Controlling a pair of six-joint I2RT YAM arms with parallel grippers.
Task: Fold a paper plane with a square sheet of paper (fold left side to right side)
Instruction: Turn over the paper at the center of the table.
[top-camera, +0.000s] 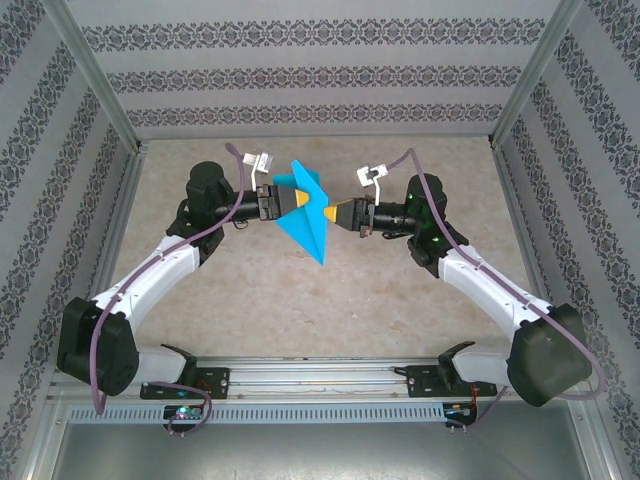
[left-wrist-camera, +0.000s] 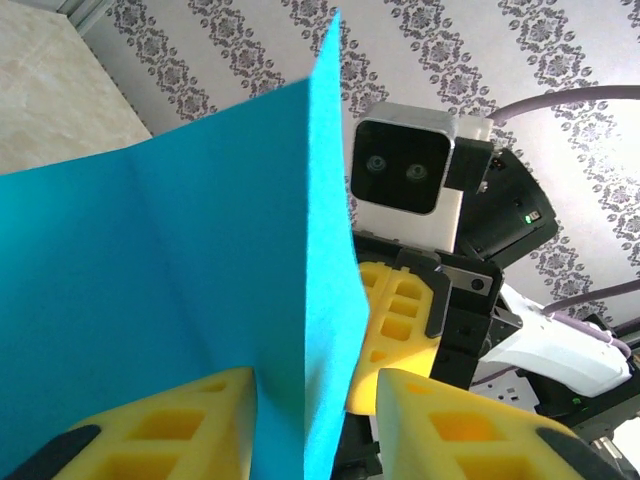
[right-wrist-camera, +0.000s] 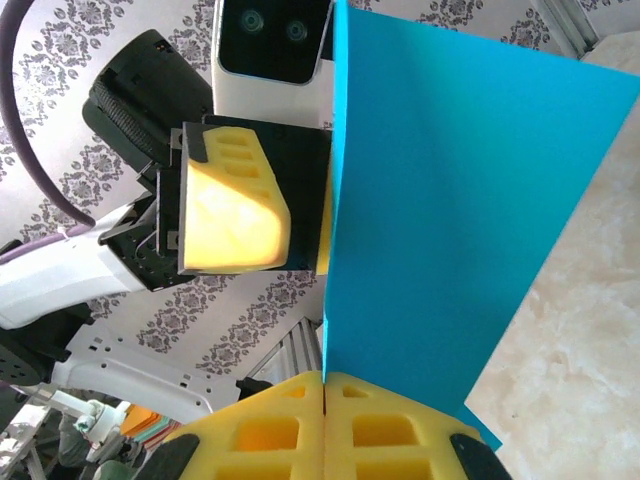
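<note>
Paper (top-camera: 300, 215) upright, creased | left gripper (left-wrist-camera: 312, 392) at its 9 o'clock, jaws apart astride it | right gripper (right-wrist-camera: 323, 382) at 3 o'clock, clamped on it

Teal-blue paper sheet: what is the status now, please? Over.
Right gripper shut on folded teal-blue paper sheet, at its edge. Left gripper open, fingers either side of the sheet. Sheet in the air between the two. No obstacle seen.

I can read no text, label, brand, number or sign anywhere in my feeds. The teal paper (right-wrist-camera: 450, 200) is plain and unmarked on every face I can see.
</note>
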